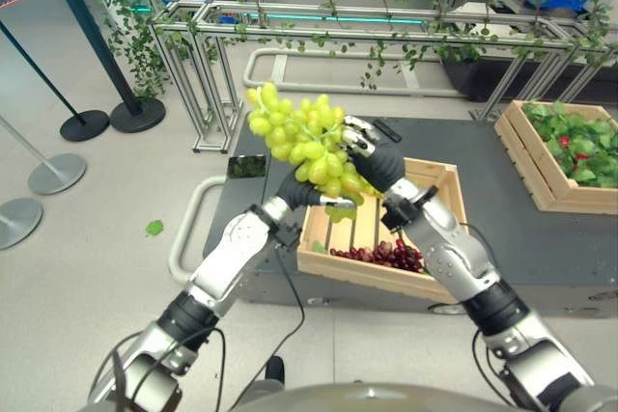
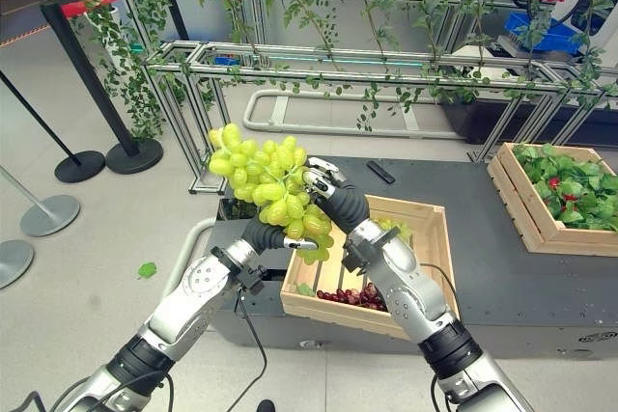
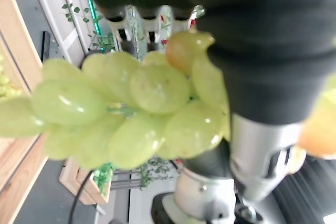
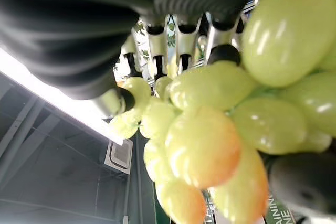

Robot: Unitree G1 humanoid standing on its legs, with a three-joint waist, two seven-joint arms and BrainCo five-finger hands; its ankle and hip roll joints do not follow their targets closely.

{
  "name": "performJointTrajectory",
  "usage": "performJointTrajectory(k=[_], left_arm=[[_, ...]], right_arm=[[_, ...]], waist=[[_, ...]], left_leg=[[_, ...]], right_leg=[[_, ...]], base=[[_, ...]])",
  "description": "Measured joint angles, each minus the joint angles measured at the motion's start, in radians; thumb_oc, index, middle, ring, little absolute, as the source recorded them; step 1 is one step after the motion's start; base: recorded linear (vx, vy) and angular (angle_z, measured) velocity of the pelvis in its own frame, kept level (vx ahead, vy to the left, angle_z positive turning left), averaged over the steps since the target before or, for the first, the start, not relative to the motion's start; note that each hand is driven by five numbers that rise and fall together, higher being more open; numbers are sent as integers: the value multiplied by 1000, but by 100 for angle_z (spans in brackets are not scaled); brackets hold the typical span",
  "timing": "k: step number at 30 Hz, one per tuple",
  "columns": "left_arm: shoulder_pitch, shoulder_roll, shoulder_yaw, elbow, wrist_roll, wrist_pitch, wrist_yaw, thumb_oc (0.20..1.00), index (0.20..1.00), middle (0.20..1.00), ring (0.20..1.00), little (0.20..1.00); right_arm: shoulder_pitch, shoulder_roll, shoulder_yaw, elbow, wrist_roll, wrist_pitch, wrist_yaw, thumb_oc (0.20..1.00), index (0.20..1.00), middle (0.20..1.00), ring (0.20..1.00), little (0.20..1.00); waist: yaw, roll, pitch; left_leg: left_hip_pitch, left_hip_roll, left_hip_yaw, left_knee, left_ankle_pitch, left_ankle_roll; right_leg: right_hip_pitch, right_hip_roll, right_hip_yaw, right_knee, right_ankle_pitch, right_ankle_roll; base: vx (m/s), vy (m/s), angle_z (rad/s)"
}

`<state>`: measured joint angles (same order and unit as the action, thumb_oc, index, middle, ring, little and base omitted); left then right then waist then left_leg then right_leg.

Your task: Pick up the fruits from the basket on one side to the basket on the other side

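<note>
Our right hand (image 2: 333,202) grips the green grapes (image 2: 266,180), the left hand open against them, lifting them clear above the wooden basket (image 2: 435,238) for the transfer.

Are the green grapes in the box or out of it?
Out. The green grapes are lifted above the wooden box, held in the right hand.

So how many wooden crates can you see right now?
2. One crate sits on the dark platform just below the raised green grapes; the other crate, full of leafy greens, stands further right.
</note>
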<state>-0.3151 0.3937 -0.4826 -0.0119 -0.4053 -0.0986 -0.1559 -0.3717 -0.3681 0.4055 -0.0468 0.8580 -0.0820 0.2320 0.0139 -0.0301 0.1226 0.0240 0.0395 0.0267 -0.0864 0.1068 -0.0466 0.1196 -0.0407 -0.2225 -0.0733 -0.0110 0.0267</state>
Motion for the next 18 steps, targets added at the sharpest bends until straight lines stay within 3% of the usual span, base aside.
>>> performJointTrajectory(k=[9, 10, 11, 12, 18], left_arm=[[0, -3, -12, 10, 0, 0, 11, 1000, 1000, 1000, 1000, 1000], [0, -3, -12, 10, -1, 0, 11, 947, 947, 947, 947, 947], [0, -4, -15, 10, -1, 0, 11, 473, 473, 473, 473, 473], [0, -3, -17, 10, -1, 0, 10, 200, 200, 200, 200, 200], [0, -4, -20, 17, -1, 1, 22, 200, 200, 200, 200, 200]], right_arm=[[0, 2, 9, 0, 0, 0, -2, 200, 200, 200, 200, 200], [0, 2, 10, 0, 0, 0, -2, 200, 200, 200, 200, 200], [0, 1, 9, 0, 0, 0, -3, 200, 200, 200, 200, 200], [0, 1, 9, 0, 0, 0, -4, 200, 200, 200, 200, 200], [1, 2, 10, 0, 15, -1, -19, 200, 200, 200, 200, 200]], waist=[[0, 0, 0], [0, 0, -1], [0, 0, -1], [0, 0, -1], [0, 1, -3]], left_leg=[[0, 0, -1, 0, 0, 0], [0, 0, -1, 0, 0, 0], [0, 0, -1, 0, 0, 0], [0, 0, -1, 0, 0, 0], [0, 0, -1, 0, 0, 0]], right_leg=[[0, 0, -1, 0, 0, 0], [0, 0, -1, 0, 0, 0], [0, 0, -1, 0, 0, 0], [0, 0, -2, 0, 0, 0], [0, 0, -2, 1, 0, 0]], base=[[0, 0, 0], [0, 0, 0], [0, 0, 0], [0, 0, 0], [0, 0, 0]])
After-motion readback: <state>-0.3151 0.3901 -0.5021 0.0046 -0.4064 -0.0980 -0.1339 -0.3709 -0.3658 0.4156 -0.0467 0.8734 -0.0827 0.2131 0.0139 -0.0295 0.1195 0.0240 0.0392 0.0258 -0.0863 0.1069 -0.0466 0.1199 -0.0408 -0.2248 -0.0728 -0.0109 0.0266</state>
